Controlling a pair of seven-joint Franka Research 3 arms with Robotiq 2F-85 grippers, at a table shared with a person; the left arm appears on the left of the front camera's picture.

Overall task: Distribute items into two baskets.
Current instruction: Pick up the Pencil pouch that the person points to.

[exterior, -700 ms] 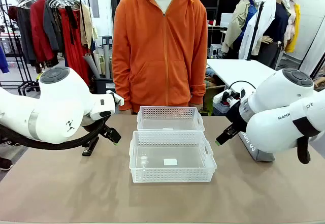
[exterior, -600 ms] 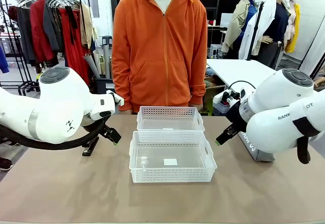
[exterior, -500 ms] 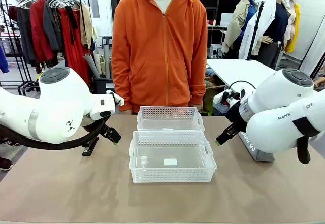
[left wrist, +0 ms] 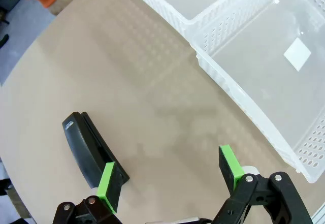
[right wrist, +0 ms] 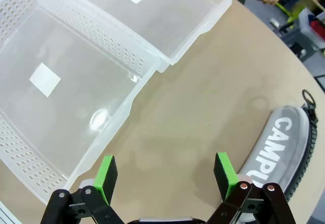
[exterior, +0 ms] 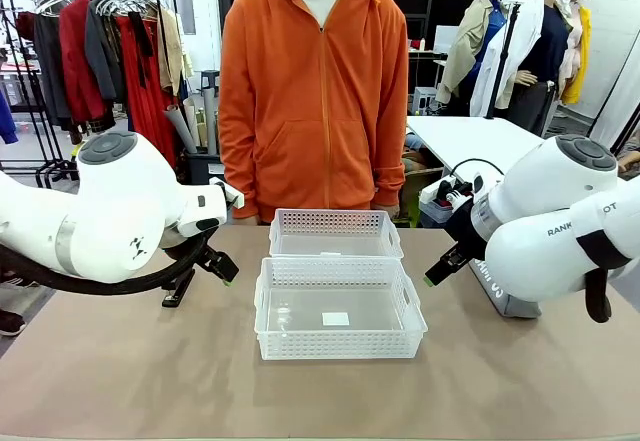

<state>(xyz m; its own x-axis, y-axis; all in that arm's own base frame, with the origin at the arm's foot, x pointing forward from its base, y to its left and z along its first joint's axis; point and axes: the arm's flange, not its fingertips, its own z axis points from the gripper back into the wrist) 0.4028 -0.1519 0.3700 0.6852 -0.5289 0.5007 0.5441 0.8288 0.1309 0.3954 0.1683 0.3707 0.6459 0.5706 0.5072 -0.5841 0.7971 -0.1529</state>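
Two translucent white lattice baskets sit mid-table: the larger near basket [exterior: 340, 346] with a white label on its floor, and a smaller far basket [exterior: 335, 224] behind it. A black stapler [exterior: 179, 288] lies on the table at the left, just below my left gripper [exterior: 222, 261]; in the left wrist view the stapler [left wrist: 86, 148] lies beside the left green pad, and the left gripper [left wrist: 170, 170] is open and holds nothing. The grey "CAMPUS" pouch [right wrist: 282, 142] lies by my right gripper [right wrist: 165, 173], also open and empty. In the front view the pouch [exterior: 500, 299] is mostly hidden behind the right arm.
A person in an orange hoodie [exterior: 315, 91] stands at the far edge behind the baskets, hands partly in view. A clothes rack stands at the back left and a white table with a power strip at the back right. Bare tabletop [exterior: 150, 381] lies in front of the baskets.
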